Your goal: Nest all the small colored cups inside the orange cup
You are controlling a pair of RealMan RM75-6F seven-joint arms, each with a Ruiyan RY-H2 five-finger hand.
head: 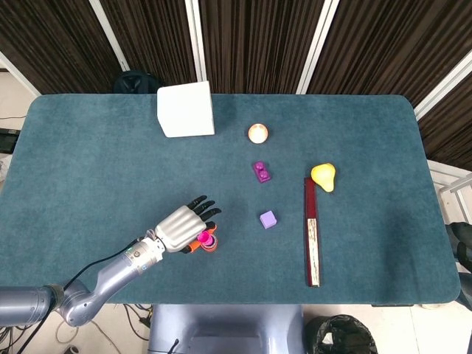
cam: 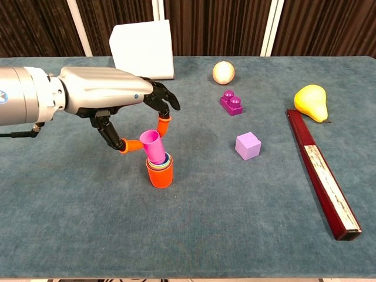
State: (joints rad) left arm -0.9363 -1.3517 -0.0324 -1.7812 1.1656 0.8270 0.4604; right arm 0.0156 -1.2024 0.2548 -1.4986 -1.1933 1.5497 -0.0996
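Your left hand [cam: 117,100] reaches in from the table's left edge w/ its silver back up; two orange-tipped fingers [cam: 164,124] pinch the pink cup [cam: 153,145] near its rim, other fingers spread above. The pink cup is tilted a bit, its lower part sunk into the orange cup [cam: 160,175], which stands upright on the teal table [cam: 70,211] toward the front, left of centre. Coloured rims of other small cups [cam: 167,158] show inside the orange one, around the pink cup. In head view the hand [head: 179,228] covers part of the stack [head: 209,240]. Your right hand isn't visible in either view.

Behind, a white box [cam: 143,47] sits near the far edge. Further right: pale ball [cam: 223,72], purple stud brick [cam: 232,103] just in front of it, lilac cube [cam: 248,145] nearer you. Then the yellow pear [cam: 310,100], almost touching the far end of the long dark-red bar [cam: 322,171], which runs toward the front-right.
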